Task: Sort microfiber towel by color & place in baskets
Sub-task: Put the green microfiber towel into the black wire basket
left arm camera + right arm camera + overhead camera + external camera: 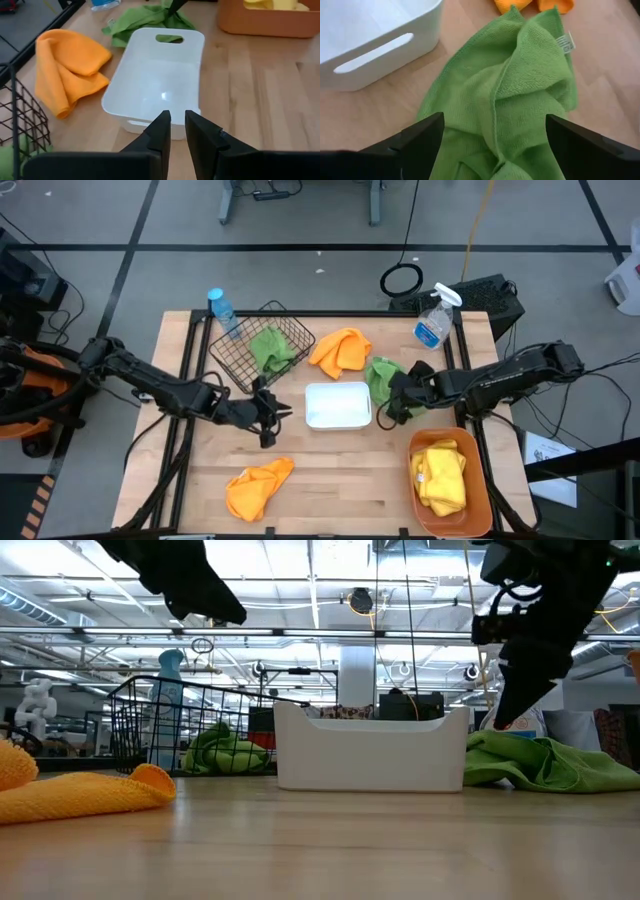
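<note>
Orange cloth (85, 792) lies closest to the low cam, flat on the table (340, 480), well left of the white tray (338, 405) & toward the front edge.

Going left to right, w/ the white tray as the marker:

Left gripper (266, 416) hangs just left of the tray. Its fingers (161, 132) are nearly shut, only a thin gap, nothing in them.

Black wire basket (262, 345) sits left of the tray & further back. One green cloth (271, 349) lies inside it. Blue-capped bottle (222, 310) stands just past the basket's left side.

White tray has nothing in it.

2nd orange cloth (341, 350) lies bunched just behind the tray.

2nd green cloth (512, 100) lies on the table touching the tray's right end. Right gripper (397, 402) is right over it, fingers (415, 137) spread wide, one each side of the cloth, not squeezing it.

Clear spray bottle (435, 319) stands further back, right of the tray.

Orange tub (450, 480) sits right of the tray, toward the front. Yellow cloths (442, 475) are piled inside; can't tell how many.
</note>
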Controlling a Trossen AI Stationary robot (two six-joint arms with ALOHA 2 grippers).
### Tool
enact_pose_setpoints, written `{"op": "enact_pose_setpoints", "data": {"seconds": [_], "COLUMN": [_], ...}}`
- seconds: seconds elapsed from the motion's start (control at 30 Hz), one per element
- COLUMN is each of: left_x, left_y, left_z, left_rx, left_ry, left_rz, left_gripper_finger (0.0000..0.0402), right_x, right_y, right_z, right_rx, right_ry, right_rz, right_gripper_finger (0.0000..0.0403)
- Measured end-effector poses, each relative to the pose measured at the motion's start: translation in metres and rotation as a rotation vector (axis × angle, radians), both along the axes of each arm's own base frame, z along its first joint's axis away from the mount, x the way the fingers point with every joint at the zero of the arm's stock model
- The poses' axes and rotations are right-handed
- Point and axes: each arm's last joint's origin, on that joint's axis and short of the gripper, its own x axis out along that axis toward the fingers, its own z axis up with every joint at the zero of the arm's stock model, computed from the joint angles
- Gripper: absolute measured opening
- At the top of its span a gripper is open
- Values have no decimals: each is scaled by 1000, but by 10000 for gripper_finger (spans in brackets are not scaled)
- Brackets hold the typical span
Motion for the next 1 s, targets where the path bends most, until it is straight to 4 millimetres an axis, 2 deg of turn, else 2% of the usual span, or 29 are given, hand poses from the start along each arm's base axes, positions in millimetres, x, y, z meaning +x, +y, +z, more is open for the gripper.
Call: {"op": "enact_pose_setpoints", "data": {"seconds": [0.13,0.43,0.57,0.73,0.87,1.0], "left_x": [-1,-1,-1,-1,-1,-1], "left_y": [-1,-1,-1,-1,-1,-1], "left_z": [0,-1,-1,-1,-1,-1], "left_rx": [-1,1,2,3,3,4], "left_ry": [2,7,8,11,11,12], "left_rz": [-6,-6,-6,-6,-6,-7], "left_gripper_finger": [63,63,63,63,63,63], "right_x": [-1,-3,0,7,8,3], "right_y": [-4,-7,-8,-8,-8,-9], "right_z": [-12,-52,-65,-76,-77,-71], "right_rx": [2,54,46,31,39,24], "right_ry": [-23,-15,41,55,41,23], "right_rz": [-12,-14,-25,-50,-75,-84], "right_gripper_finger": [336,336,313,231,128,22]}}
